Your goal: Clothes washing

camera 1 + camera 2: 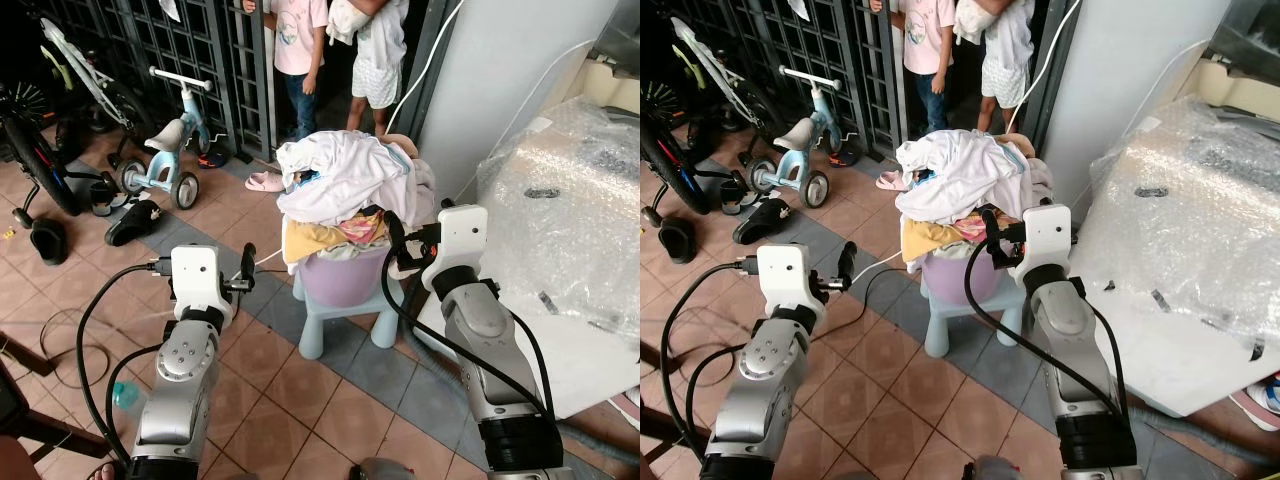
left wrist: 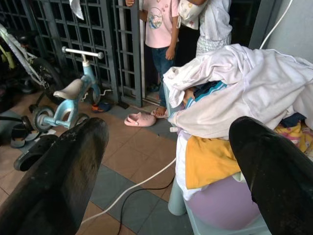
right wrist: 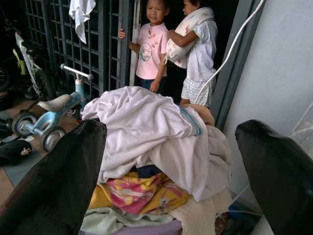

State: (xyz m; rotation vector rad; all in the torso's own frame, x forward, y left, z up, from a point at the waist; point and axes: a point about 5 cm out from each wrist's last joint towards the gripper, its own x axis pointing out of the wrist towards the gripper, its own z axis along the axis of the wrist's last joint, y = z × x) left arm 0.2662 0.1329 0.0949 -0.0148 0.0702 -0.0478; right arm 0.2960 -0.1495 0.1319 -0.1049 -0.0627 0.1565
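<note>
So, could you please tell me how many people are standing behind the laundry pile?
2. One in a pink shirt stands at the dark gate, and one in white stands beside them toward the grey wall, hugging a pillow. Others may be hidden in the dark doorway.

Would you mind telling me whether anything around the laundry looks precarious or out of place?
The clothes pile is heaped far above the rim of the purple basket, with garments spilling over its sides, and the basket sits on a small light-blue stool that looks narrow for it. A single pink slipper lies on the floor behind.
</note>
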